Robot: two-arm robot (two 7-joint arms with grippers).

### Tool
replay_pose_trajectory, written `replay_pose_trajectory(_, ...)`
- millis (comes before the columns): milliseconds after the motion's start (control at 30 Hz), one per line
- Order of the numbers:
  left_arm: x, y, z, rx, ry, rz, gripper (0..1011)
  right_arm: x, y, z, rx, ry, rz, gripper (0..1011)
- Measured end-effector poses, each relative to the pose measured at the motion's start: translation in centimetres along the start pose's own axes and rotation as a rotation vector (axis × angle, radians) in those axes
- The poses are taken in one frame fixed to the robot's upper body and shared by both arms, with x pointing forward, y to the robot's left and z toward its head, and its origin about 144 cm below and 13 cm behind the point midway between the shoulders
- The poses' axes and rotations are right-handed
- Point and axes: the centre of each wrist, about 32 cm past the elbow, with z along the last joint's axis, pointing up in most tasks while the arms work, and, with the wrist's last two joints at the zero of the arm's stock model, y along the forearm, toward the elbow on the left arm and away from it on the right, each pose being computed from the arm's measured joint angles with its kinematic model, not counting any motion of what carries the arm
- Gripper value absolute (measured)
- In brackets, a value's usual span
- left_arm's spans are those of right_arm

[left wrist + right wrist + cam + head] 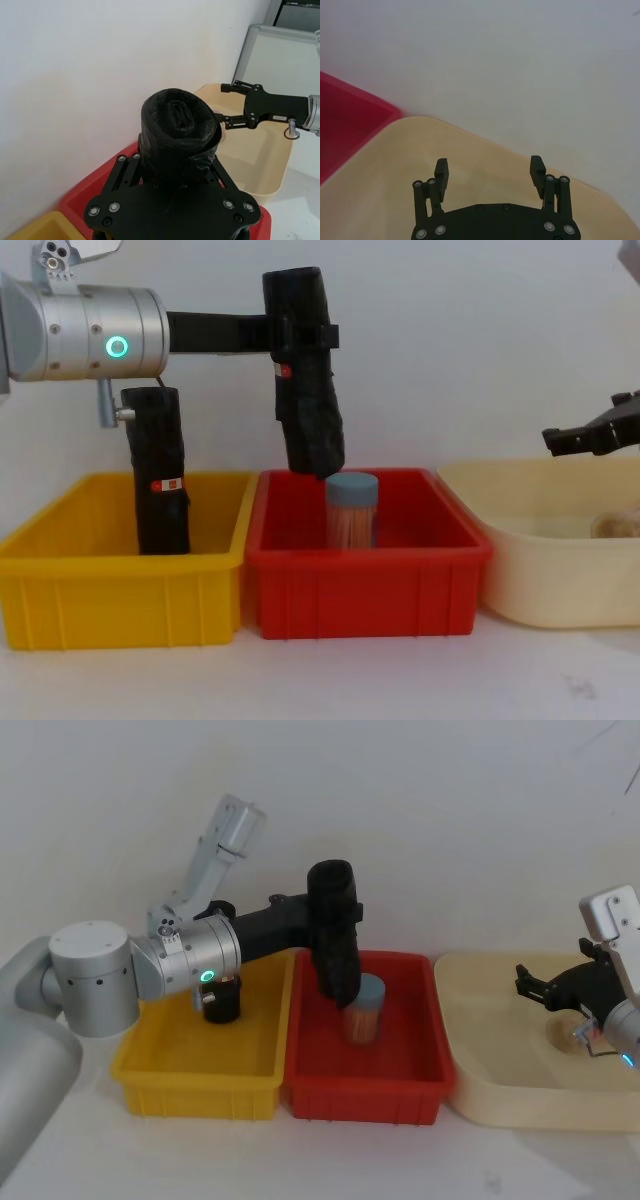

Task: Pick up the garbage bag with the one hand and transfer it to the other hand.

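White wall (450,820) behind, pale worktop (300,1160). Left claw (300,337) pinching garbage bag (312,430), upright, frame centre, over red bin (370,580). Right claw (490,170) spread, frame right edge, over cream tray (555,590), open gap between.

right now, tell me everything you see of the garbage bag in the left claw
The garbage bag is a black, glossy plastic roll with a small red label. The left claw clamps its upper part. It hangs slightly tilted above the red bin, its lower end close to a blue-lidded jar.
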Motion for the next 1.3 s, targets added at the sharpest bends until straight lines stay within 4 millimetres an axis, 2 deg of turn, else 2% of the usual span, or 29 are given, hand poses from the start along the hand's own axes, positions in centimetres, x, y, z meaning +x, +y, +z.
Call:
replay_pose_trajectory(533,0.1,-0.7,-0.1,0.000,0.003,-0.019,371,-0.3,-1.5,1.4,0.061,0.087,0.150,999)
replay_pose_trajectory(867,0.2,-1.0,-0.1,-0.023,-0.005,-0.015,371,-1.6,-1.3,1.8,0.022,0.162,0.207,999)
replay_pose_trajectory(1300,1.0,-3.0,-0.2,-0.071,-0.020,-0.029,371,-3.1,-0.8,2.1,-0.002,0.216,0.231,999)
